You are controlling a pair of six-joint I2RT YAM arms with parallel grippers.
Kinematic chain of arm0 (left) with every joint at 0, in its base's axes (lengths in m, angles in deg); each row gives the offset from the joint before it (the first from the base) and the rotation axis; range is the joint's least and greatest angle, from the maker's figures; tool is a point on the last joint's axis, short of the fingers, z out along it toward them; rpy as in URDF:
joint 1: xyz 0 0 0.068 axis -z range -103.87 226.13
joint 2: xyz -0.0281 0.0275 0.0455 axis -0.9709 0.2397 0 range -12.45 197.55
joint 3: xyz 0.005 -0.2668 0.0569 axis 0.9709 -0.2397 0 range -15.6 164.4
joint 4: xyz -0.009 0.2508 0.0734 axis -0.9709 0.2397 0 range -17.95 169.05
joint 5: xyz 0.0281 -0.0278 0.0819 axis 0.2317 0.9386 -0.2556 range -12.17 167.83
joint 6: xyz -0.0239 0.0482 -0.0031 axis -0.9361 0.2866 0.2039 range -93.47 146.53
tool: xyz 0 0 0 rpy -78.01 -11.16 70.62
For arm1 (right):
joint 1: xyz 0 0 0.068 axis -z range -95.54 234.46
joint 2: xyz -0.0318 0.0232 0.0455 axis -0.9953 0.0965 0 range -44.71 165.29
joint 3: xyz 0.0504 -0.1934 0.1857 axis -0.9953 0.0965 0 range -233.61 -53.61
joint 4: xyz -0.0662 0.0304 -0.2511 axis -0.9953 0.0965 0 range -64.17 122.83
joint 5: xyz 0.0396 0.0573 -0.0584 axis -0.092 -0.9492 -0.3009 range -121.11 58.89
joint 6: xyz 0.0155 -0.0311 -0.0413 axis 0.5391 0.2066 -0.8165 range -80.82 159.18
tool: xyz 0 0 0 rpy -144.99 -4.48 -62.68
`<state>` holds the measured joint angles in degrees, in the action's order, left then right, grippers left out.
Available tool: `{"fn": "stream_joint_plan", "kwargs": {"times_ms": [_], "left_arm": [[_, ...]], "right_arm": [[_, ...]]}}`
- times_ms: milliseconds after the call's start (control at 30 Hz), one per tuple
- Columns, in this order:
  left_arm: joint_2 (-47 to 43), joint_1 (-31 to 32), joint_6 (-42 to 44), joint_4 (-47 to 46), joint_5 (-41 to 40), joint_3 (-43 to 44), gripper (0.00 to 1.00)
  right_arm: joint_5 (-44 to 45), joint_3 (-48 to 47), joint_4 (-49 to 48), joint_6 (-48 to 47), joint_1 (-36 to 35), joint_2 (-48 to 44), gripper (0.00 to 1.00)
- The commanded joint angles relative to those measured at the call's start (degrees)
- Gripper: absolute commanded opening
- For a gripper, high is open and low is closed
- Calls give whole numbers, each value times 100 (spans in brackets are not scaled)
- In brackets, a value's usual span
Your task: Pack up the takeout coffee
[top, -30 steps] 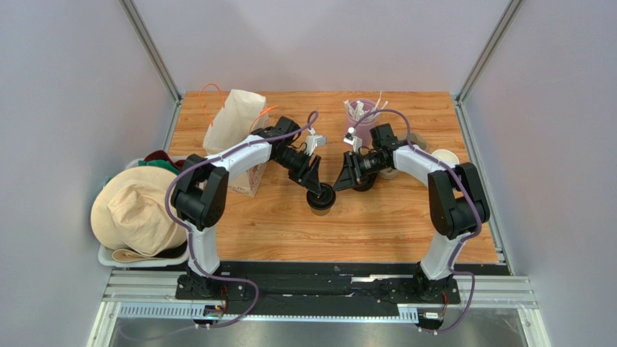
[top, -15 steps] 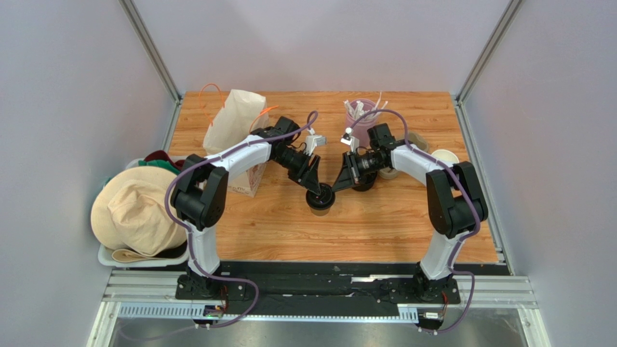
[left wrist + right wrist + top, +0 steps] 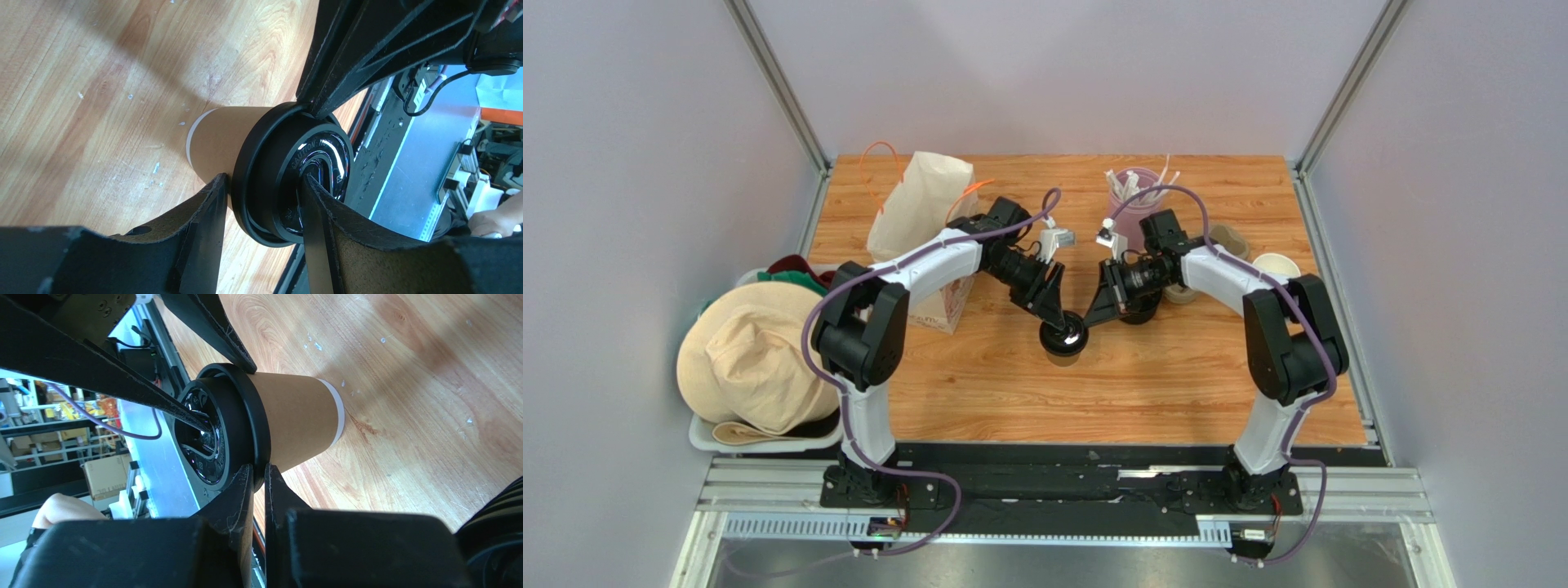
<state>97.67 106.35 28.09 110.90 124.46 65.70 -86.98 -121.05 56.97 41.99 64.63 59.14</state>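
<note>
Black lid (image 3: 288, 177) sits pinched by left gripper (image 3: 265, 180) and right gripper (image 3: 258, 473); uneven pressing could tip the kraft cup (image 3: 215, 141).

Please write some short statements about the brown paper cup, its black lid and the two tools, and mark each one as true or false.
1. The small kraft-brown paper cup stands upright on the wooden table. True.
2. The round black plastic lid lies on the table beside the cup. False: it sits on top of the cup.
3. The right tool has its fingers close together at the lid's rim. True.
4. The cup is inside the cream paper bag. False: the bag stands apart, at the far left.
5. The left tool has one finger outside the lid's rim and one over its top. True.
</note>
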Motion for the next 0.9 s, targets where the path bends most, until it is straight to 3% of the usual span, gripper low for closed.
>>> {"fn": "stream_joint_plan", "kwargs": {"times_ms": [0, 133, 267, 400, 433, 600, 733, 867], "left_arm": [[334, 28, 257, 26, -1042, -123, 53], [343, 28, 266, 26, -1095, -132, 52], [395, 28, 274, 87, -1104, -88, 52], [501, 28, 397, 289, -1069, 105, 52], [553, 19, 424, 377, -1060, 140, 51], [528, -24, 521, 369, -954, 88, 51], [483, -77, 503, 272, -910, 35, 51], [483, -95, 477, 254, -893, 88, 51]], "right_arm": [[1349, 160, -178, -263, -380, -40, 7], [1939, 257, -371, -255, -556, -295, 8], [2028, 144, -328, -430, -557, -523, 14], [1608, -67, -134, -693, -495, -857, 31], [1580, -85, -91, -781, -486, -962, 39], [1842, -77, 76, -1387, -495, -1648, 54], [2168, -41, 410, -2247, -582, -2166, 56], [3291, 414, 640, -4168, -1231, -2807, 56]]}}
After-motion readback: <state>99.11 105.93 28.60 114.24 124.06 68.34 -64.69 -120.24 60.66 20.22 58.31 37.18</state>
